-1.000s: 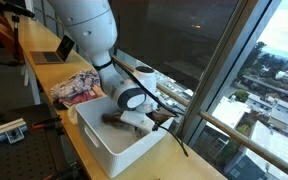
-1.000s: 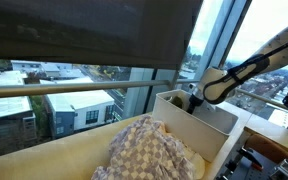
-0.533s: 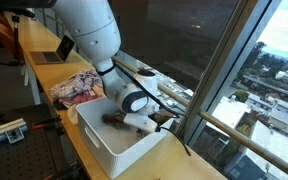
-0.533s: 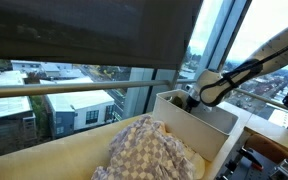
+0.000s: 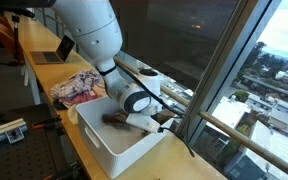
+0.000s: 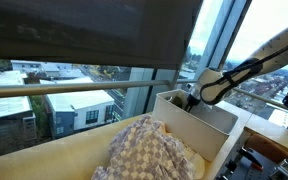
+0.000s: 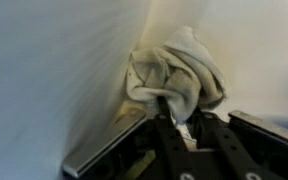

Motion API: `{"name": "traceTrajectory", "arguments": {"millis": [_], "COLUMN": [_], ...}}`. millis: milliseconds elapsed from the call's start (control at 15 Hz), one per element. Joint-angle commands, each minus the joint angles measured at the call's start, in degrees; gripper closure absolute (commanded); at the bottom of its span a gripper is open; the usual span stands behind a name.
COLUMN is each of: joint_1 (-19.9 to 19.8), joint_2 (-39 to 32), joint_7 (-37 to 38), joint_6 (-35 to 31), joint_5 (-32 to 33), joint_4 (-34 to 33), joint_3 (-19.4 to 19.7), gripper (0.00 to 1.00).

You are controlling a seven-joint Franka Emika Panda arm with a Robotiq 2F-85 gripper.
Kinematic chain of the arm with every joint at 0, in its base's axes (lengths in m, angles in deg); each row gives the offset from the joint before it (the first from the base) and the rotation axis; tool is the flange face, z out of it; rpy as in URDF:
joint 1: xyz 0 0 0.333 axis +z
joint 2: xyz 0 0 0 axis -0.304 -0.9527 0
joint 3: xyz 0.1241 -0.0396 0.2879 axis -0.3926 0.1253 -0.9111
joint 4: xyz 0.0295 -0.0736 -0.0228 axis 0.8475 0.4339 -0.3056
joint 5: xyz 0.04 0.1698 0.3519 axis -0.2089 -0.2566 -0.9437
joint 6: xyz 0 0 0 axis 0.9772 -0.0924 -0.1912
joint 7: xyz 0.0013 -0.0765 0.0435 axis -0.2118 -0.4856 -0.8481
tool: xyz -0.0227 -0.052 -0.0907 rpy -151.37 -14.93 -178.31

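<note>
Cloth (image 7: 179, 65) is seen bunched into a corner of the bin (image 7: 54, 80), straight ahead of the gripper (image 7: 176, 125) and touching it. No long axis is offered: it is heaped against both walls. The fingers (image 7: 164, 115) are drawn together on its lower fold, so a pinch on the cloth is judged. In an exterior view the bin is set at the window edge of the worktop (image 5: 34, 66), beside a patterned heap (image 5: 76, 88).
</note>
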Motion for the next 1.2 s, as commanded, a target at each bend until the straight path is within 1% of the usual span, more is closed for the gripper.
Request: {"name": "traceTrajectory", "arguments": {"millis": [0,133,267,400,600,733,933,1000,1133], "joint_1": [-0.3,-0.3,0.1,0.4,2.2,4.3,9.2,10.9,14.2], "joint_2": [2.8,6.9,13.3,18.1,26.2,31.5,38.2,40.1,41.4], "joint_7": [1.1,1.7,2.5,2.7,3.3,3.9,6.2,7.2,9.6], "joint_6": [1.6,1.2,0.6,0.6,1.9,4.0,9.8,12.0,14.9], "joint_5": [0.9,0.4,0.0,-0.5,-0.4,0.0,1.3,1.7,3.0], "joint_4": [1.5,5.3,10.7,13.7,17.1,18.7,19.6,19.7,19.5], "joint_3": [0.1,-0.6,-1.8,-3.1,-4.3,-4.7,-5.3,-5.8,-7.1], "gripper": [1.00,1.00,0.99,0.99,0.99,0.99,0.99,0.99,0.99]}}
